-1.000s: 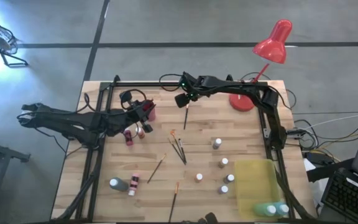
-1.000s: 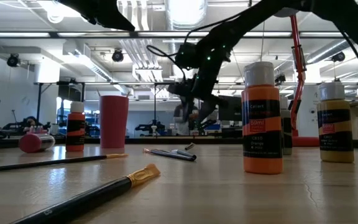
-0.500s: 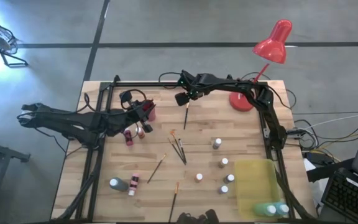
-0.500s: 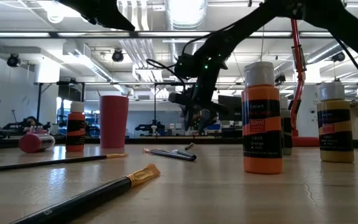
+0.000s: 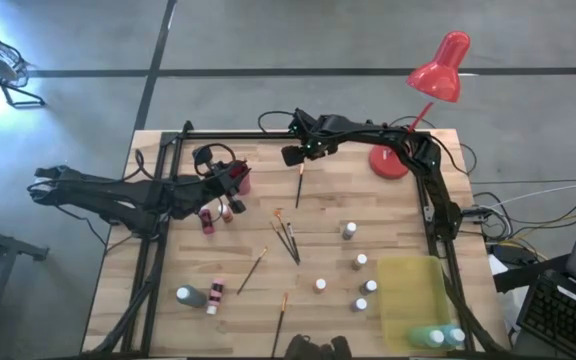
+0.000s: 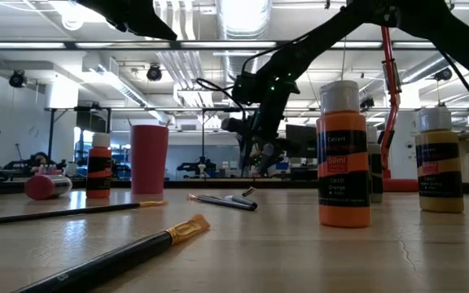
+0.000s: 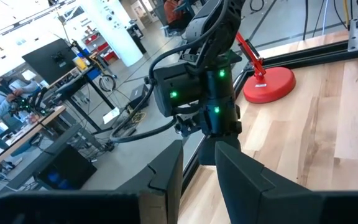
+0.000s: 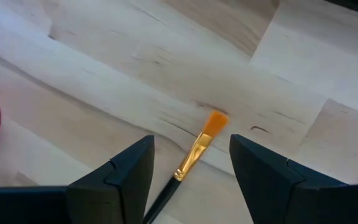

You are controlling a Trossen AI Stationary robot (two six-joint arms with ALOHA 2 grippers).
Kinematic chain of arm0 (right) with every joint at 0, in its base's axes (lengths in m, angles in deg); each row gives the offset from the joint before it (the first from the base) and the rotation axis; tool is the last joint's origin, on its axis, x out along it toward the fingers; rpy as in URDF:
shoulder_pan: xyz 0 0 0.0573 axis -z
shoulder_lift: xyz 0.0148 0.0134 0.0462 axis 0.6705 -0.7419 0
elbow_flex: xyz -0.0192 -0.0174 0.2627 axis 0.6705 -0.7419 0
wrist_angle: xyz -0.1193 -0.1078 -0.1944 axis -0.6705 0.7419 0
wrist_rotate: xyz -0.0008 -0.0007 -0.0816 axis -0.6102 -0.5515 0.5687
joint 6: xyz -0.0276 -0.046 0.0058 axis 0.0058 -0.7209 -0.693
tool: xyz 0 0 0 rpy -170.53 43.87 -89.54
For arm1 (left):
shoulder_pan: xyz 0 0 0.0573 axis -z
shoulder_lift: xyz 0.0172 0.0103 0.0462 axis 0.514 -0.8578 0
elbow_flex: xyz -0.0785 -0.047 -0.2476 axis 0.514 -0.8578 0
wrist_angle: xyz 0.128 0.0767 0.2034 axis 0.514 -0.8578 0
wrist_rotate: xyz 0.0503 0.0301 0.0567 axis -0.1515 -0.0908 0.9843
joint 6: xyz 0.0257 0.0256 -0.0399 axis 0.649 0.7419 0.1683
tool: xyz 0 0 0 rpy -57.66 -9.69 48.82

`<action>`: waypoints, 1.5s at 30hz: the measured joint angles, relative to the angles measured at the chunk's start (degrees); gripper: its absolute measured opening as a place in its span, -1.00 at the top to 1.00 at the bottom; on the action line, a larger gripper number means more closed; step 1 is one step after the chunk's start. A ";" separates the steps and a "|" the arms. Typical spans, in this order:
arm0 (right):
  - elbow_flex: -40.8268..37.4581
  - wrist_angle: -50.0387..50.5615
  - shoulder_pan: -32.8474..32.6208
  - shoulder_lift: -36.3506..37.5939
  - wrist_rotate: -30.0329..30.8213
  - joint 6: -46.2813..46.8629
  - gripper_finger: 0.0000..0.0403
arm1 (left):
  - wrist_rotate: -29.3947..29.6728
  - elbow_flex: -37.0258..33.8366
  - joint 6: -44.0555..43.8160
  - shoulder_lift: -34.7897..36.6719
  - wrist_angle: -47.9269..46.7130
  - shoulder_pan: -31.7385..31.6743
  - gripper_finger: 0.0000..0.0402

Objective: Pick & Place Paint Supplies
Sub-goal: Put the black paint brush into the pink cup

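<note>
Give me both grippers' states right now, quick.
Left gripper: slightly open, empty, near the pink cup.
Right gripper: open, empty, fingers either side of a paintbrush on the table.

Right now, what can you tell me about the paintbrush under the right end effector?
The paintbrush is thin, with orange bristles, a gold metal ferrule and a dark handle. It lies flat on the bare wood table, apart from the other brushes, bristles toward the far edge near the right end effector. In the right wrist view it shows between the open fingers, which do not touch it. Nothing else touches it.
</note>
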State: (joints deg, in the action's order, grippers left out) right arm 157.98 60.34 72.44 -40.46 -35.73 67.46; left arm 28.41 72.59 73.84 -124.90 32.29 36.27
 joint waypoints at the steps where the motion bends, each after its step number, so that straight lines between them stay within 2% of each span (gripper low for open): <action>1: 0.02 0.01 0.08 -0.12 -0.09 0.03 -0.03 | -0.02 0.00 0.00 0.00 0.00 0.00 0.50; 13: 3.22 0.95 0.65 -5.51 -3.99 -0.45 0.09 | -0.33 0.00 -0.31 0.00 -0.02 0.00 0.50; 25: 13.20 12.90 0.70 -9.69 -1.81 -1.71 0.16 | -0.35 0.00 -0.29 0.00 -0.04 0.02 0.50; 32: 20.20 16.43 0.74 -13.80 -3.48 -1.92 0.12 | -0.35 0.00 -0.29 0.02 -0.72 0.02 0.50; 37: 25.90 21.54 1.09 -16.62 -4.64 -1.82 0.17 | -0.37 0.00 -0.37 0.02 -1.50 0.02 0.50; 45: 27.98 25.52 2.25 -17.78 -6.44 -1.45 0.28 | -0.37 0.00 -1.44 0.02 -2.54 0.05 0.50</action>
State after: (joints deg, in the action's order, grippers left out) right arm 185.95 85.86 74.68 -58.24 -42.17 66.01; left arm 28.04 72.59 72.39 -124.87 29.75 36.32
